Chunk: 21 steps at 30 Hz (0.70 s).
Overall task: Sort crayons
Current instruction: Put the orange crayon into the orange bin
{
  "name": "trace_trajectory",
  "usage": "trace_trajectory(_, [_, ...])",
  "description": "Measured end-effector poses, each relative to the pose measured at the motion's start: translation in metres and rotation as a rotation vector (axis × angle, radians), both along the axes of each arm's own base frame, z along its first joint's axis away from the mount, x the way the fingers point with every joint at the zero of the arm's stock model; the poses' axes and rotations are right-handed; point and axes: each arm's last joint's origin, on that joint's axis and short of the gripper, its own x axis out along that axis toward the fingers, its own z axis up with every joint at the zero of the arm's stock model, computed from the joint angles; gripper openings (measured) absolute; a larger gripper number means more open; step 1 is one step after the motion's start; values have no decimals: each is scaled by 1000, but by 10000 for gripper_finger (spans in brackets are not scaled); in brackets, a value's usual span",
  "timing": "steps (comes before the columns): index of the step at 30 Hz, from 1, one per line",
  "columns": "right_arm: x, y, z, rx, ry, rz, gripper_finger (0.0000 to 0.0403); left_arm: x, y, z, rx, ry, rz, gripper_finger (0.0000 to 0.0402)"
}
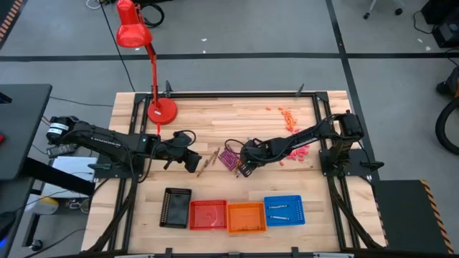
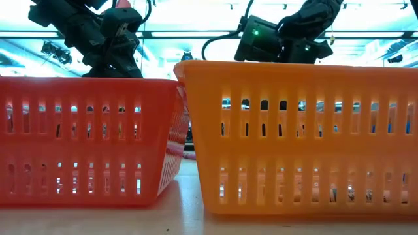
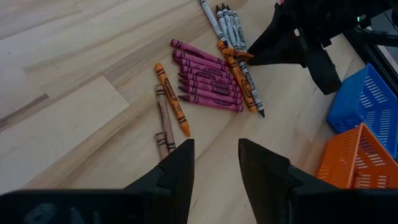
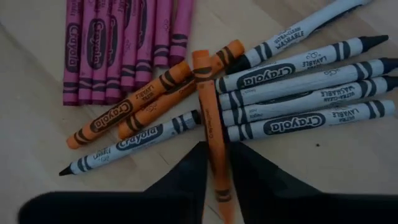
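High view: my right gripper [image 1: 244, 170] is over the crayons [image 1: 228, 158] at mid-bench; the left gripper [image 1: 195, 162] waits beside them, fingers apart.

Right wrist view: fingers clamped on an orange crayon [image 4: 210, 118]. I reckon the next move is to lift it clear and carry it to the orange basket [image 1: 245, 217] at the front edge.

Low view: baskets hide the table top.

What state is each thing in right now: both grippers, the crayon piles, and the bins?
Right gripper: fingers closed on an orange crayon lying across the pile.
Left gripper: open, empty, near the crayons.
Magenta crayons: side by side on the table.
Grey crayons: lying bunched, unsorted.
Red bin: looks empty.
Orange bin: contents unclear.
Blue bin: holds a couple of crayons.
Black bin: looks empty.
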Motion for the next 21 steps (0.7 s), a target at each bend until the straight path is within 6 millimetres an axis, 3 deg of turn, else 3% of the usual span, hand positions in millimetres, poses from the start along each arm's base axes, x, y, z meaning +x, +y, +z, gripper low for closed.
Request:
trace_trajectory(8, [-1, -3, 13, 60, -37, 69, 32, 0, 0, 0, 0, 0, 0, 137])
trace_trajectory(16, [-7, -5, 50, 156, -155, 195, 42, 0, 0, 0, 0, 0, 0, 137])
trace_trajectory(21, [-8, 10, 78, 322, -323, 406, 43, 0, 0, 0, 0, 0, 0, 137])
